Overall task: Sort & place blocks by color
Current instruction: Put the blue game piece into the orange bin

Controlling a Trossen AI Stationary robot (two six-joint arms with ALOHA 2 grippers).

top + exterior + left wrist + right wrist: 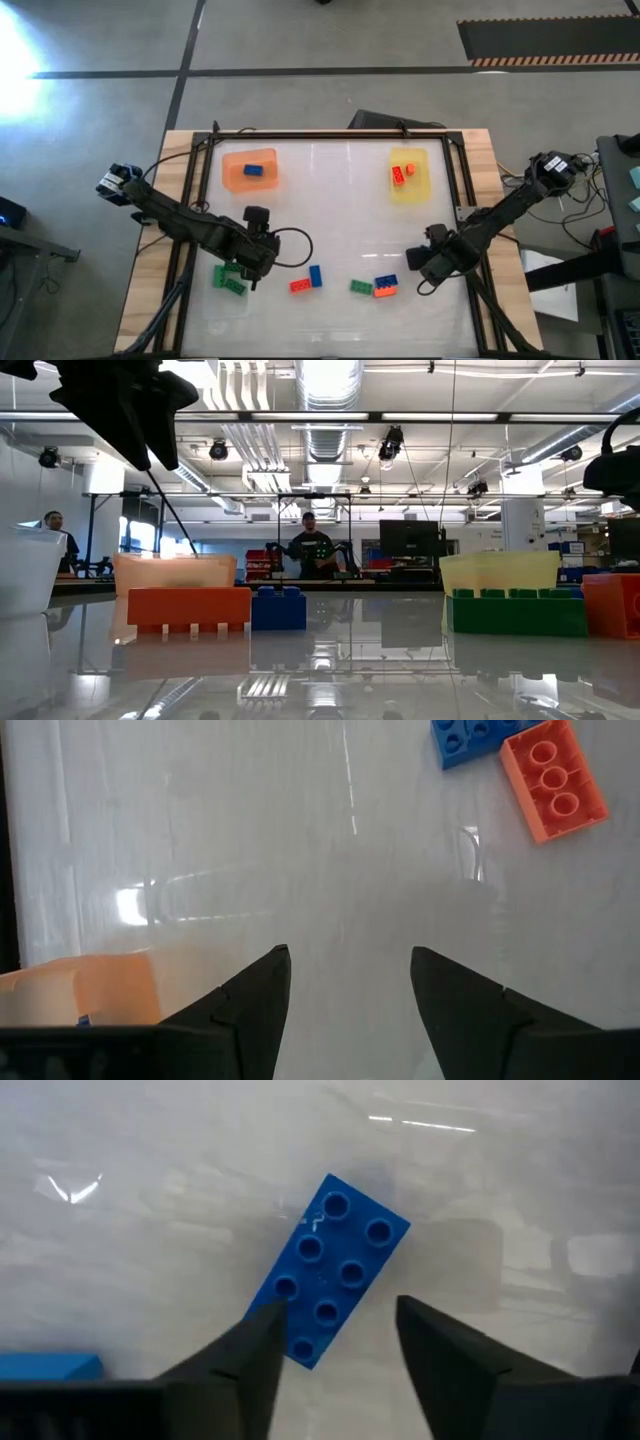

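Note:
Several small studded blocks lie flat on the white table near its front edge: a red-orange one, a blue one, a green one, and a blue and orange pair. Three green blocks lie in a clear tray. The orange tray holds a blue block. The yellow tray holds red blocks. My left gripper is open over bare table. My right gripper is open, with a blue block just ahead of its fingertips.
The clear tray sits at the table's front left corner. A black frame runs around the table. In the low view, the blocks stand in front of the two coloured trays. People stand in the room far behind the table.

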